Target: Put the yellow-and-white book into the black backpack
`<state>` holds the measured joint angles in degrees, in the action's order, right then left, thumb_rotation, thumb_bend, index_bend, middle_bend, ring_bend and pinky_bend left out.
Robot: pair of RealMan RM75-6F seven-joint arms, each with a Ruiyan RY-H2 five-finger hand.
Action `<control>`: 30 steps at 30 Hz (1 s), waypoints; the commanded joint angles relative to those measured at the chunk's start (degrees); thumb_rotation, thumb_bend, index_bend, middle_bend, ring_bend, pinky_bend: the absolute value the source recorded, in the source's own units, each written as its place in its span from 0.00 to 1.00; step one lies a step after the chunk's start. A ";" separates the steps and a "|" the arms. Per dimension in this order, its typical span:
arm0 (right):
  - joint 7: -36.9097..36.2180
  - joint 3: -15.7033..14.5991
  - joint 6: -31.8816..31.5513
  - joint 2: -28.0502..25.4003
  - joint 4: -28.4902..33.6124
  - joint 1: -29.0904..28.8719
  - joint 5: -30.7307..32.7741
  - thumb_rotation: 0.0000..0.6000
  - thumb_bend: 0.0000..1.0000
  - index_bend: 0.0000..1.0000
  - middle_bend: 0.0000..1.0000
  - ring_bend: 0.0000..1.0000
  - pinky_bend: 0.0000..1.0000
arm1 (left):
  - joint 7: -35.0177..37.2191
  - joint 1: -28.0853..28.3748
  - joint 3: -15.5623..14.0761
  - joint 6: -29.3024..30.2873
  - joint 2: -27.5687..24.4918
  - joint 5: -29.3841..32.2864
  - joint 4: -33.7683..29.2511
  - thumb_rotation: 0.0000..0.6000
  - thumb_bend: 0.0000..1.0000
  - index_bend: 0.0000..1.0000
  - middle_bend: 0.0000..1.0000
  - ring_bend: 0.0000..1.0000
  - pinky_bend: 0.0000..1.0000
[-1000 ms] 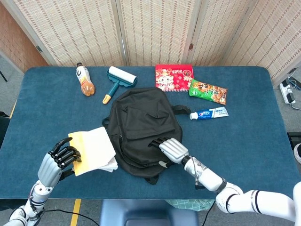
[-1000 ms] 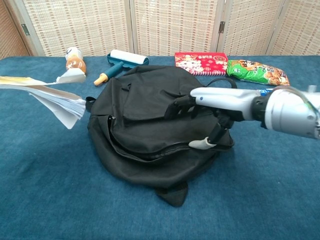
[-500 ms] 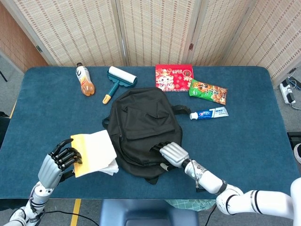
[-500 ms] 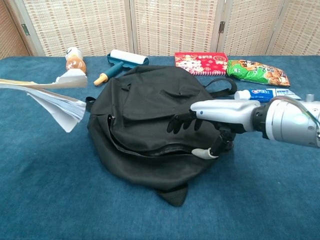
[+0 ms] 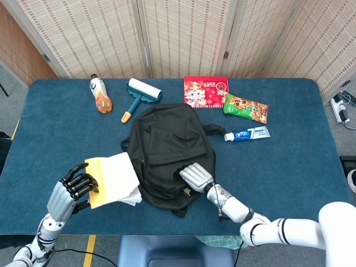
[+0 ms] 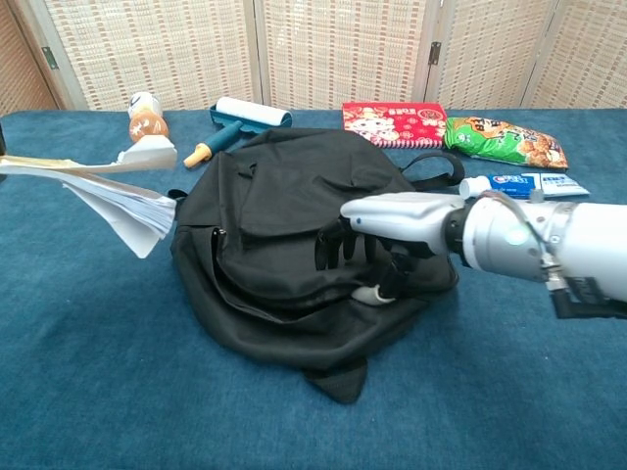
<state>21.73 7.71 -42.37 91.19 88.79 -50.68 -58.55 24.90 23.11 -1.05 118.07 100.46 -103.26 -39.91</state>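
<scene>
The black backpack (image 5: 167, 144) lies flat in the middle of the blue table, its zipper seam curving along the near side (image 6: 265, 294). My right hand (image 5: 194, 177) rests on its near right part, with fingers (image 6: 338, 245) curled over the top fabric and the thumb pressed under the fold, gripping the fabric. My left hand (image 5: 71, 192) holds the yellow-and-white book (image 5: 114, 178) by its left edge, just left of the backpack. In the chest view the book (image 6: 113, 186) hangs above the table with its pages sagging, and the left hand is out of frame.
Along the far side of the table lie a drink bottle (image 5: 99, 93), a teal lint roller (image 5: 139, 94), a red package (image 5: 206, 90), a green snack bag (image 5: 246, 108) and a toothpaste tube (image 5: 248, 134). A folding screen stands behind the table.
My right hand has slid left across the backpack and its fingers have closed on the fabric near the zipper. The book has drifted slightly right, toward the backpack.
</scene>
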 commanded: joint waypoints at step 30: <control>3.58 17.43 -6.88 5.67 -9.51 -15.50 24.55 1.00 0.62 0.72 0.53 0.45 0.46 | 2.22 8.38 0.37 -0.59 2.95 -6.88 -6.44 1.00 0.53 0.68 0.60 0.50 0.28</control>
<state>25.43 24.75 -49.00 96.51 79.65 -65.75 -34.36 27.32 31.23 -0.72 117.66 103.19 -109.91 -46.12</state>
